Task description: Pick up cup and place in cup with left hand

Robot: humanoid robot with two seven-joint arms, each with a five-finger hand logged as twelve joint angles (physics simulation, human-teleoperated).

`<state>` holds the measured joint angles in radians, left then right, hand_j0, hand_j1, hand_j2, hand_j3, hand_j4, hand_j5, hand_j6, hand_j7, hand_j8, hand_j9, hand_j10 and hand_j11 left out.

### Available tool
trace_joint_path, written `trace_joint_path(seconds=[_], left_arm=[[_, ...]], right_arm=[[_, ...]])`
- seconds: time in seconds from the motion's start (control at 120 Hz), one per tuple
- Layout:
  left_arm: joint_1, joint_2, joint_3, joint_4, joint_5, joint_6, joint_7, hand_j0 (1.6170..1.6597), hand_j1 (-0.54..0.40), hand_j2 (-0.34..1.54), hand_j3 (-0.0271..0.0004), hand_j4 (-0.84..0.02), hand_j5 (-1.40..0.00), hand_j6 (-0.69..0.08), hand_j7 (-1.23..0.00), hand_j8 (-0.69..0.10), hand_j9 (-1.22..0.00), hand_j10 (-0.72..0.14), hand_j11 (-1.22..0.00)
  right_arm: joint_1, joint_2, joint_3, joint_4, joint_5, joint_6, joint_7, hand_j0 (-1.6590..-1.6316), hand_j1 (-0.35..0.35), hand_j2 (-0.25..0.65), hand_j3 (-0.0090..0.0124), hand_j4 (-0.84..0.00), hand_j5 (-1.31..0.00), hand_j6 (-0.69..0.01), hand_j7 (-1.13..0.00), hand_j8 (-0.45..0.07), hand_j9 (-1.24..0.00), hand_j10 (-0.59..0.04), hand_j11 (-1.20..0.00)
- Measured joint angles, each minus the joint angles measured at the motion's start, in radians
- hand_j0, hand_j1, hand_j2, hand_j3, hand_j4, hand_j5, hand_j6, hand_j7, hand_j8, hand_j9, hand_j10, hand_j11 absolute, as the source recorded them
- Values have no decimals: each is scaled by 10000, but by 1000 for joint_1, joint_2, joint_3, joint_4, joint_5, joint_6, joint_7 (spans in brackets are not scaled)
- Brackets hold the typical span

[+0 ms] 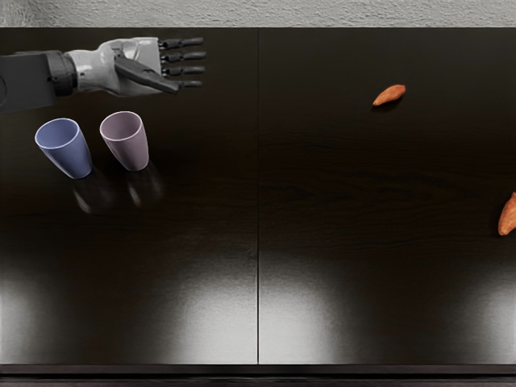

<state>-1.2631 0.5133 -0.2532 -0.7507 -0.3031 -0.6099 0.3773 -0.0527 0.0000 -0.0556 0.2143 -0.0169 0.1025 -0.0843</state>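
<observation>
The biggest thing is the dark, shiny desk (193, 226). It has a thin line down its middle and soft white shiny spots on the side closest to the viewer. Past the far edge of the desk, beyond the robot hand, is a strip of bumpy grey (322, 12).

Next comes the left arm (28, 81), dark grey, which comes in from the left side and leads to the robot hand (133, 68). The robot hand is light grey with dark fingers (185, 56). Its four long fingers are straight and a little bit apart, and they point to the right. The thumb lies on a slant on the near side. The robot hand is open and has nothing in it.

Two cups stand upright on the near side of the robot hand, not touching it. The blue cup (68, 153) is a bit bigger and is more to the left, closer to the arm. The pinkish-purple cup (127, 145) is just beside it, right below the robot hand in the view. The cups do not touch each other.

The smallest things are two orange-brown lumps, both well to the right of the robot hand. One lump (508, 218) is farthest away and nearer the viewer, partly cut off by the edge. The other lump (390, 95) is not as far from the fingertips.
</observation>
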Motion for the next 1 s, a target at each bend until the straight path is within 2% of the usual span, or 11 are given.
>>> trace_joint_path(seconds=[0.117,0.192,0.292,0.425,0.5,0.567,0.633,0.7,0.767,0.892,1.0], left_arm=[[-16,2,-1,-3,24,-1,67,16581,3488,-7,0,66,-38,56,3,91,-54,26,-1],[-52,1,-3,-3,117,-1,93,16581,3489,-5,0,52,-26,47,3,71,-37,25,0],[-102,-2,-6,-4,294,-1,108,16581,3489,-5,0,31,-16,28,2,44,-22,15,0],[-106,-27,-3,-5,539,0,113,16581,3407,11,0,-58,-99,-59,-90,-50,-102,-63,-90],[-110,-63,5,-7,683,60,113,16581,3364,21,0,-101,-144,-103,-138,-95,-146,-103,-138],[-136,-90,63,-9,766,156,109,16581,3337,24,0,-132,-173,-135,-168,-129,-174,-132,-168],[-165,-99,151,-12,812,283,105,16581,3318,30,0,-153,-194,-156,-190,-151,-194,-152,-189],[-167,-122,222,-13,837,385,103,16581,3298,34,0,-172,-216,-176,-212,-172,-215,-170,-212],[-168,-133,282,-16,849,445,102,16581,3221,49,0,-245,-301,-251,-298,-247,-300,-242,-297],[-171,-27,370,-130,859,543,103,16581,2981,92,0,-452,-563,-460,-561,-456,-561,-448,-559],[-170,-16,431,-201,862,614,103,16581,2586,162,0,-784,-993,-793,-991,-790,-991,-781,-989]], right_arm=[[-1,0,2,-2,1,0,0,-16581,-3288,-35,0,-168,-218,-168,-218,-168,-218,-168,-218],[-1,0,4,-4,2,-1,0,-16581,-3288,-35,0,-167,-218,-167,-218,-167,-218,-167,-218],[-1,0,5,-6,3,-1,0,-16581,-3288,-35,0,-168,-218,-167,-218,-167,-218,-167,-218],[-1,0,6,-7,3,-1,0,-16581,-3288,-35,0,-167,-218,-167,-218,-167,-218,-167,-218],[-1,0,6,-7,3,-1,0,-16581,-3288,-35,0,-167,-218,-166,-218,-167,-218,-167,-218],[-1,0,6,-7,3,-1,0,-16581,-3288,-35,0,-168,-218,-167,-218,-167,-218,-167,-218],[-1,0,6,-7,3,-1,0,-16581,-3288,-35,0,-167,-218,-167,-218,-167,-218,-167,-218],[-1,0,6,-7,3,-1,0,-16581,-3288,-35,0,-167,-218,-166,-218,-167,-218,-167,-218],[-1,0,6,-7,3,-1,0,-16581,-3288,-35,0,-168,-218,-167,-218,-167,-218,-168,-218],[-1,0,6,-7,3,-1,0,-16581,-3288,-35,0,-168,-218,-167,-218,-167,-218,-167,-218],[-1,0,6,-7,3,-1,0,-16581,-3288,-35,0,-167,-218,-167,-218,-167,-218,-167,-218]])
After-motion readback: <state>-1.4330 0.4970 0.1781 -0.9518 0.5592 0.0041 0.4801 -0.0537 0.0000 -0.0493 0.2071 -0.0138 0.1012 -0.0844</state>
